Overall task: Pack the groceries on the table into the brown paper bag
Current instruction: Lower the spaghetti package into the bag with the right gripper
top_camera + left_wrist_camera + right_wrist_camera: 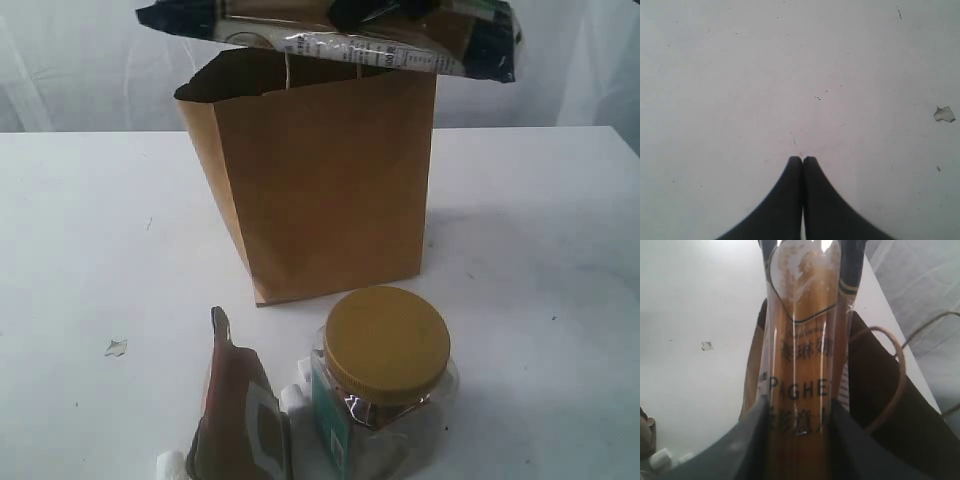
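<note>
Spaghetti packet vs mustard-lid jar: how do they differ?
The long clear spaghetti packet with navy ends is airborne, held between the jaws of the right gripper; the squat clear jar with a mustard-yellow lid stands on the white table.
The packet lies roughly level over the mouth of the brown paper bag; the jar sits upright in front of it.
Packet long and slim, jar short and round.
Shared: neither is bagged yet.

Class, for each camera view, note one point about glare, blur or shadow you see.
Exterior view: faint shadow right of the upright kraft-brown paper bag; left wrist view: flat, even light on the white tabletop; right wrist view: glare streaks the clear long spaghetti packet.
</note>
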Tool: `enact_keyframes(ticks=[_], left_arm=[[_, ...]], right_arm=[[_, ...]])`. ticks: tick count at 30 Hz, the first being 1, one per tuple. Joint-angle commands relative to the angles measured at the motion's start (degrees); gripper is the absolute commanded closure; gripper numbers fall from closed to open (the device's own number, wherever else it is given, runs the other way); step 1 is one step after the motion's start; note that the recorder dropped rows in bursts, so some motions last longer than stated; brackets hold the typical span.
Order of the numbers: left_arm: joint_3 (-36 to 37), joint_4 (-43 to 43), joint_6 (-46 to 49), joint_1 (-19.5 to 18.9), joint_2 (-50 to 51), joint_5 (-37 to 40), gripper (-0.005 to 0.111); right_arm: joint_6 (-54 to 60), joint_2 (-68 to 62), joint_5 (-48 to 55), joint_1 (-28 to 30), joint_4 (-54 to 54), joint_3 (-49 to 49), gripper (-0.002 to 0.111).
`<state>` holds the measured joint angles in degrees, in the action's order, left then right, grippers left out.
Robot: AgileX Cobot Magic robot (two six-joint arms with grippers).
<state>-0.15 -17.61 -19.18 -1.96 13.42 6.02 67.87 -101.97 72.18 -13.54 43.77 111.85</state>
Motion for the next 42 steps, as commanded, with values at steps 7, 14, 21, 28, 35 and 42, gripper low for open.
enact_keyframes(ticks=[7,14,21,28,35,42], left_arm=[[0.15,0.03,-0.09,0.08,-0.17,-0.02,0.107],[0.15,0.03,-0.09,0.08,-0.17,-0.02,0.107],[0.15,0.03,-0.09,0.08,-0.17,-0.02,0.107],[0.15,0.03,-0.09,0.08,-0.17,-0.02,0.107],[0.15,0.03,-0.09,0.08,-0.17,-0.02,0.107],[0.15,0.03,-0.09,0.08,-0.17,-0.02,0.107]], right_arm=[[-0.94,2.11,-2.21,5.09,10.40,0.53,0.108],[-1.07,2.11,-2.21,4.97,15.75,0.53,0.108],[-1.07,1.23,-2.21,4.34,16.24,0.53,0.108],[-1.07,-0.61,-2.21,0.83,16.37,0.53,0.108],[-1.07,-1.54,-2.21,0.24,15.67,0.53,0.108],[-0.91,-1.54,-2.21,0.24,14.64,0.53,0.108]])
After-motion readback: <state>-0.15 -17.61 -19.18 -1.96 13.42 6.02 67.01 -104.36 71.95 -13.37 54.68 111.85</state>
